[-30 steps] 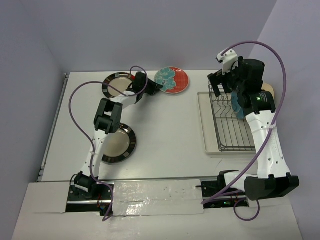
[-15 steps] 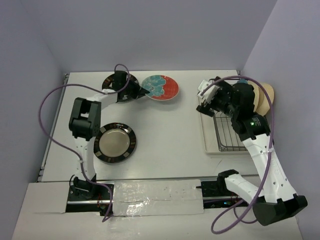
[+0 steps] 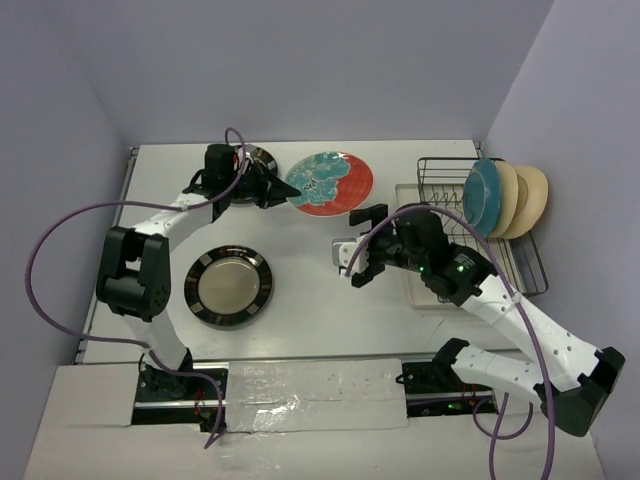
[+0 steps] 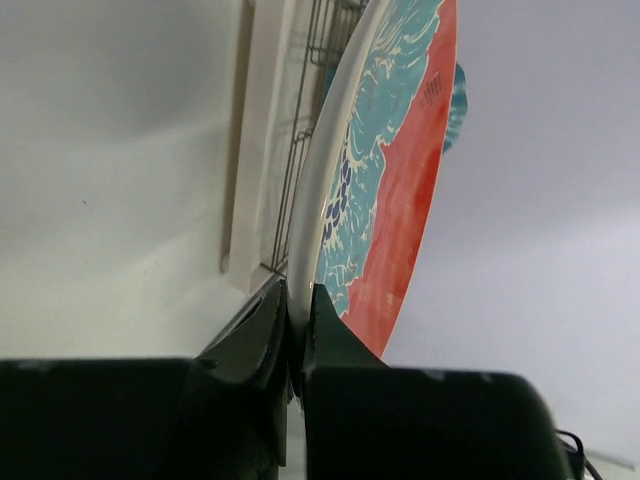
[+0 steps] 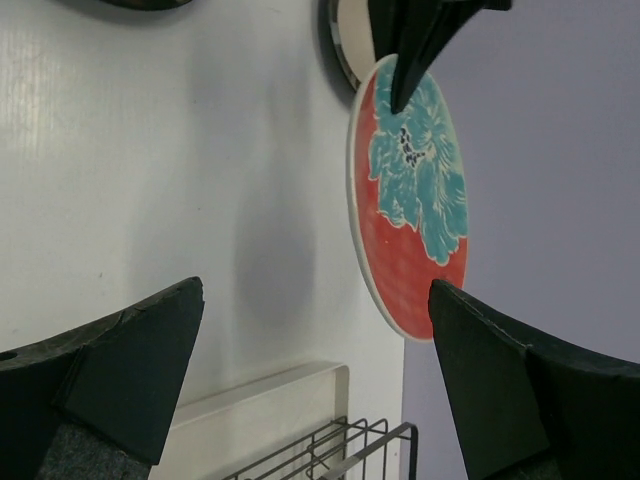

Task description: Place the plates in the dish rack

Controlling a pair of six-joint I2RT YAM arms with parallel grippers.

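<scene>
Soft, even overhead light leaves the white worktop (image 3: pixel 320 300) bright with only faint shadows, one pale grey patch lying beside the red plate (image 5: pixel 410 220) in the right wrist view, while the left end effector (image 4: pixel 297 300) looms dark and slightly blurred.

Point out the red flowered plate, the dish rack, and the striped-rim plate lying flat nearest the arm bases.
red flowered plate (image 3: pixel 330 183): top external view, its painted face.
dish rack (image 3: pixel 440 180): top external view, bare wires near its far-left corner.
striped-rim plate (image 3: pixel 228 287): top external view, its pale centre.
</scene>
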